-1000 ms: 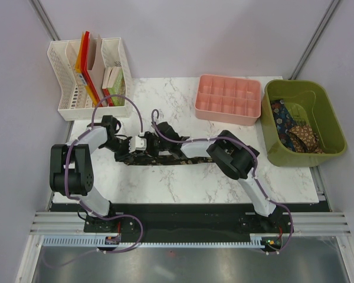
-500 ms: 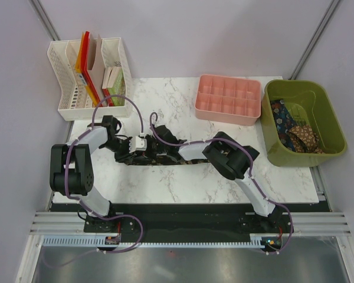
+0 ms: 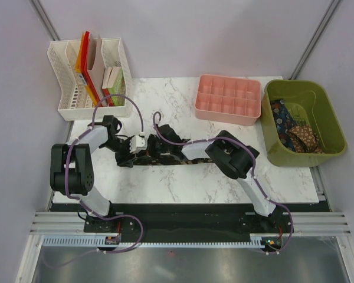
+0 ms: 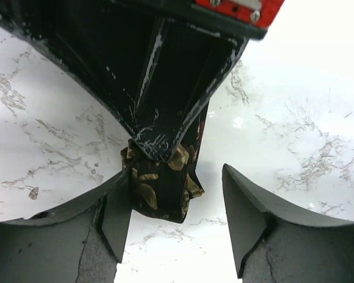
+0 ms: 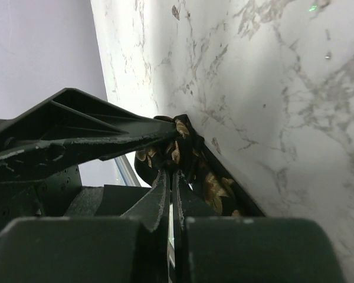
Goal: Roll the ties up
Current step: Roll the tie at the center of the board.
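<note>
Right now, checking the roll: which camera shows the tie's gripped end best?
Left wrist: the tie sits mid-frame, gold pattern sharp, pinched by the right end effector. Right wrist shows it half hidden behind that end effector; top external shows only a dark strip.

This is looking like a robotics lab test cell, not anybody's home or office. A left arm [image 3: 71, 171] and a right arm [image 3: 233, 159] are sitting bolted to a black base plate [image 3: 183, 215] on aluminium rails [image 3: 53, 224], with purple cables [image 3: 133, 112] looping about. Plain pale panel walls [image 3: 183, 35] are boxing in a marble-look tabletop [image 3: 171, 183]. A white file rack [image 3: 62, 88], a pink compartment tray [image 3: 227, 118] and a green bin [image 3: 295, 156] are sitting around like staged props.
</note>
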{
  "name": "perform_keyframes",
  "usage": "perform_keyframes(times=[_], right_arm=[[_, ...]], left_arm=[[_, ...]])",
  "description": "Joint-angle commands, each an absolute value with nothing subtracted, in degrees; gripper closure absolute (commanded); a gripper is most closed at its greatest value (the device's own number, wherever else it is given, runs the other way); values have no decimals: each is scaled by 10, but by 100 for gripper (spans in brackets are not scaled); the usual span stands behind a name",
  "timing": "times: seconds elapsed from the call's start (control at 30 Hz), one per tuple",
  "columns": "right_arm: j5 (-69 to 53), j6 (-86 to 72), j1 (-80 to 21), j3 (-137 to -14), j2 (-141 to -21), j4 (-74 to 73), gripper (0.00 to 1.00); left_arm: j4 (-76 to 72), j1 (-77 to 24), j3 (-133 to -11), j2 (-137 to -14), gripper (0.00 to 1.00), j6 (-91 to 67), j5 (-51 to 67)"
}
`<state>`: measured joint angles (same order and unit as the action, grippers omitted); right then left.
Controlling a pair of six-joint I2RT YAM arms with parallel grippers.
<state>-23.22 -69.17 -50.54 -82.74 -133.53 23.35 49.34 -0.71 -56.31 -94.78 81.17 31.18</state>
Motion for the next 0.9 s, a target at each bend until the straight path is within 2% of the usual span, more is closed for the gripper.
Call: perform_keyframes(times=[0.0,0.2,0.63,0.77,0.87], right_arm=[[-224,-657,-495,-802,-1314,181,100],[-226,-640,-493,-795,-1310,164,100],[-220,-606,-493,-789,-1310,137,100],[-220,-598,-494,-795,-1307,134,100],[-221,-594,-496,-801,-1304,141,100]], left_arm=[[482,-1,-577,-936,31,797,320],[471,-1,-582,-930,27,789,327],[433,-1,-555,-924,26,797,337],[433,-1,-551,-918,29,800,349],[432,-4,-548,-916,35,798,352]])
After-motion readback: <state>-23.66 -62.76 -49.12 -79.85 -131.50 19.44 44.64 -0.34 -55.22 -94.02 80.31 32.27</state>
